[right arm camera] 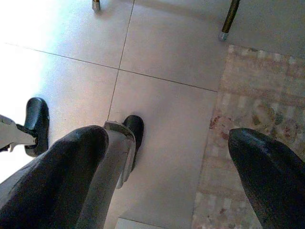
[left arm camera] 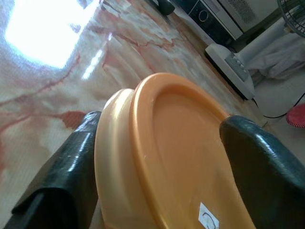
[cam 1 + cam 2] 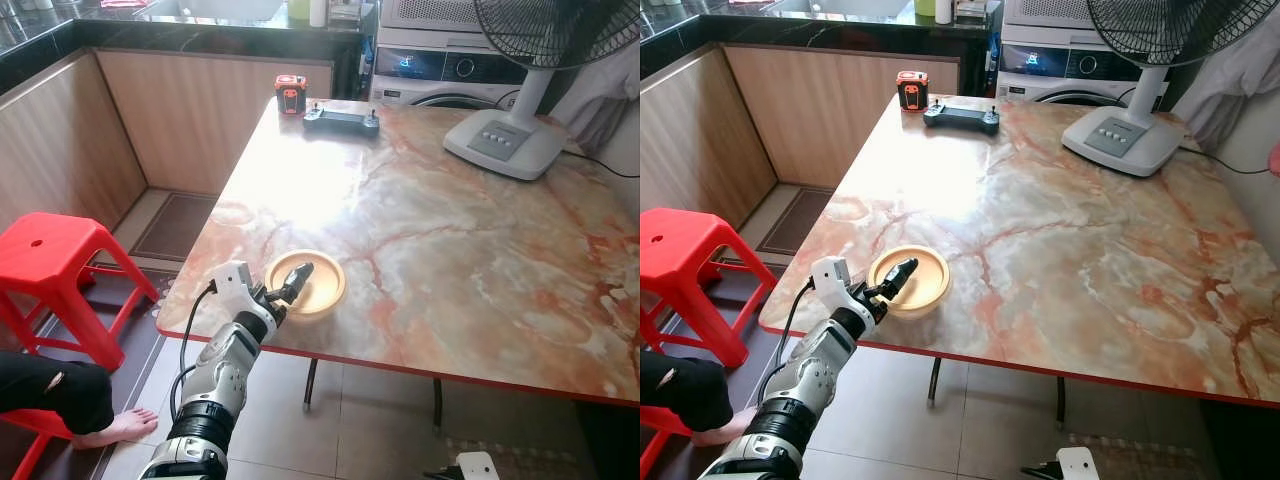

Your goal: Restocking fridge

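Left wrist view: orange bowl (image 2: 181, 157) is between left gripper's open fingers; small white sticker (image 2: 208, 219), lower centre, writing unreadable. Right gripper (image 1: 176, 176) is held wide.

1. Table (image 3: 480, 250): orange-pink and cream marble veining, red edge.
2. Bowl (image 3: 318, 290): plain yellow-orange, small white sticker inside.
3. Left gripper (image 3: 290, 288): black fingers, silver arm.
4. Stool (image 3: 55, 260): solid red.
5. Fan (image 3: 510, 140): white base, black grille.
6. Floor tiles (image 1: 157, 100): pale grey.
7. Rug (image 1: 248, 138): faded beige with reddish mottling.

light: bright daylight | glare: white patch on table (image 3: 330, 160) | focus: sharp, wrist views soft
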Controlling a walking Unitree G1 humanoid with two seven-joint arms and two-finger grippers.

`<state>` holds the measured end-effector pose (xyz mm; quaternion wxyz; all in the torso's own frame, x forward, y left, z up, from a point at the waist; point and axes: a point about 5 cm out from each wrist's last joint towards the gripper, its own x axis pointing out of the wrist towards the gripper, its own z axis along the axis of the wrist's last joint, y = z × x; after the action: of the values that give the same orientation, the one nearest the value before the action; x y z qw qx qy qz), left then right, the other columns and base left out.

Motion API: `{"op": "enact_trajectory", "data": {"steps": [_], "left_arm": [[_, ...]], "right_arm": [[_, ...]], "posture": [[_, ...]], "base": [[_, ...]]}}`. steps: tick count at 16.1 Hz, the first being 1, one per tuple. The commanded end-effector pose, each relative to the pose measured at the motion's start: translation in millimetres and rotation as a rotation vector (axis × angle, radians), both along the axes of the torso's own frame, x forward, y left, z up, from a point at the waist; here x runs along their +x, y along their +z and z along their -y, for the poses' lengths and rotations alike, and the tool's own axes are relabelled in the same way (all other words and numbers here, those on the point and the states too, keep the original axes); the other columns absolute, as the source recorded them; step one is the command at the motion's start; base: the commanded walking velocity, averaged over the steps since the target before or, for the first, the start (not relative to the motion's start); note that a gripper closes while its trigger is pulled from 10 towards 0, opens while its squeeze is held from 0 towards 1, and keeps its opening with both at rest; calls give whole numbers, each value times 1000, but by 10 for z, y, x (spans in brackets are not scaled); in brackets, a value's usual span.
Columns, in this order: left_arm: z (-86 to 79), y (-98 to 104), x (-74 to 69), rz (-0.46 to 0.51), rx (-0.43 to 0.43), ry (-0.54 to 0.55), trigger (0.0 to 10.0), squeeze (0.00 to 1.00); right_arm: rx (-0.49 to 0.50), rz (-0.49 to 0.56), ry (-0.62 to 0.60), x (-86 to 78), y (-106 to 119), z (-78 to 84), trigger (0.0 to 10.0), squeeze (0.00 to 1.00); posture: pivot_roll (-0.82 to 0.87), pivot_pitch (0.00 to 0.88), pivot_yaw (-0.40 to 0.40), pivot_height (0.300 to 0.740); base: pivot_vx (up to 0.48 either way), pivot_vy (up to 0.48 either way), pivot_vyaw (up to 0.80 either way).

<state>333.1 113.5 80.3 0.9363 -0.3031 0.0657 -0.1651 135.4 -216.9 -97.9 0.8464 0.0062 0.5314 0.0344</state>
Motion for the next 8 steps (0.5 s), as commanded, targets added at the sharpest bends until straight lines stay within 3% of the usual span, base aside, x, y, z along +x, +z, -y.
{"op": "enact_trajectory", "data": {"steps": [1,8], "left_arm": [[3,-12,14,-10,13,6,0,0],[32,-25,17,-5,36,-2,0,0]], "right_arm": [[-11,5,12,21,11,18,10000,0],[-2,10,-2,28,13,16,10000,0]], "posture": [[-12,0,-29,740],[-12,0,-36,740]], "base": [[0,0,0],[0,0,0]]}}
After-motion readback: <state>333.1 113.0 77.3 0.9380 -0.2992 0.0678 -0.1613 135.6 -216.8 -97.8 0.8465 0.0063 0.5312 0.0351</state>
